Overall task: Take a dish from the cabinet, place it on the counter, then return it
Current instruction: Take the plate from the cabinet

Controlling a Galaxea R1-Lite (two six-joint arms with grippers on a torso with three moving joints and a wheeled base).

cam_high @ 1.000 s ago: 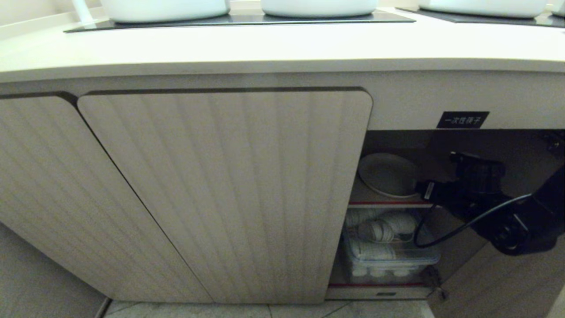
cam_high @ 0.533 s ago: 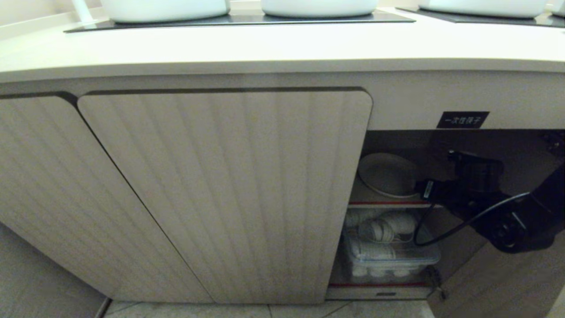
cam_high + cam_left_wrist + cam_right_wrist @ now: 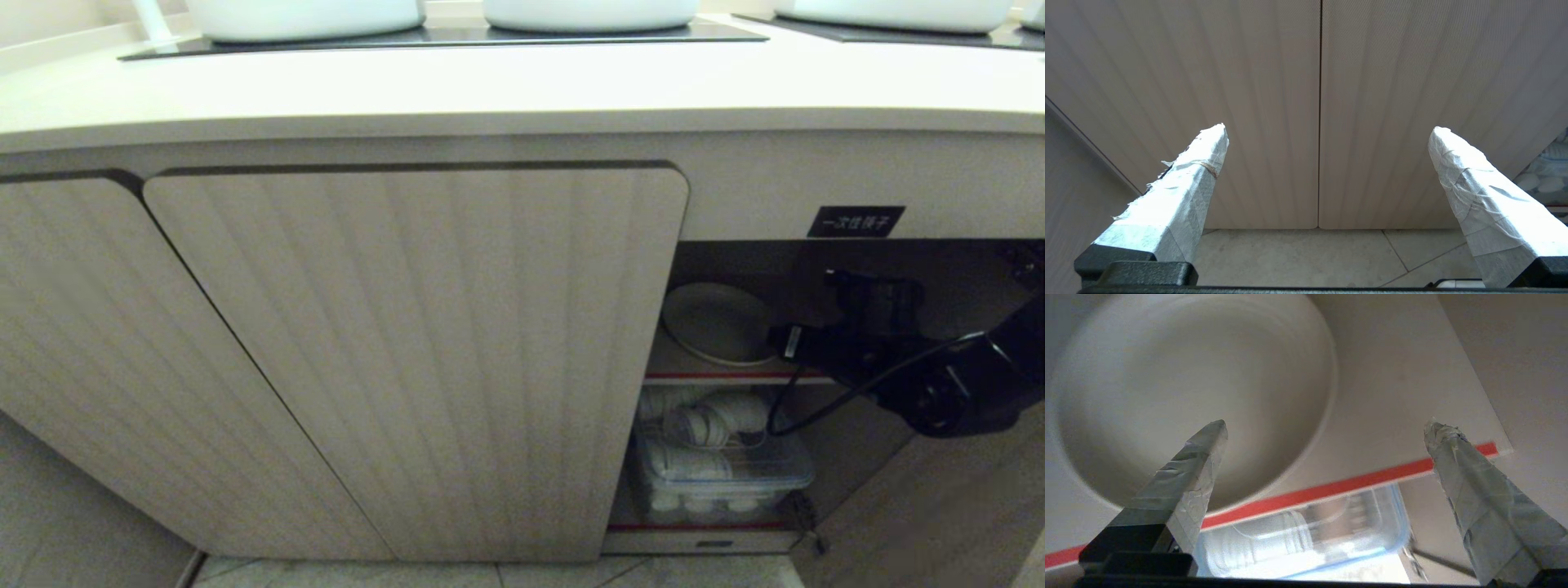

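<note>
left tool [image 3: 1327, 130]: yours on the left is parked in front of the shut ribbed doors, well above the floor tiles [image 3: 1298, 257]; taped fingers [image 3: 1196, 163] spread wide, holding nothing.
counter [image 3: 522, 90]: runs across the top of the head view; black cooktop panel [image 3: 441, 37] set in it with white pots [image 3: 302, 16] on top.
doors: two shut ribbed doors [image 3: 424, 359] fill the left and middle of the head view.
cabinet [image 3: 735, 269]: open compartment sits right of those doors; black label [image 3: 855, 221] above the opening.
dish [image 3: 717, 322]: lies flat on the inner shelf [image 3: 686, 367], toward the left of the compartment; nothing is gripping it.
shelf edge: red strip [image 3: 1331, 488] along the front lip, dish just behind it.
bin [image 3: 722, 469]: clear plastic bin on the lower level under the shelf, white items inside, too blurred to name.
right tool [image 3: 1327, 428]: you have it reaching into the compartment at shelf level, right beside the dish; fingers [image 3: 1200, 457] spread wide. In the wrist view one fingertip overlaps the dish's near rim, the other is over bare shelf; cannot tell if it touches.
right arm [image 3: 939, 384]: black, comes in from the right edge with a cable looped below it.
</note>
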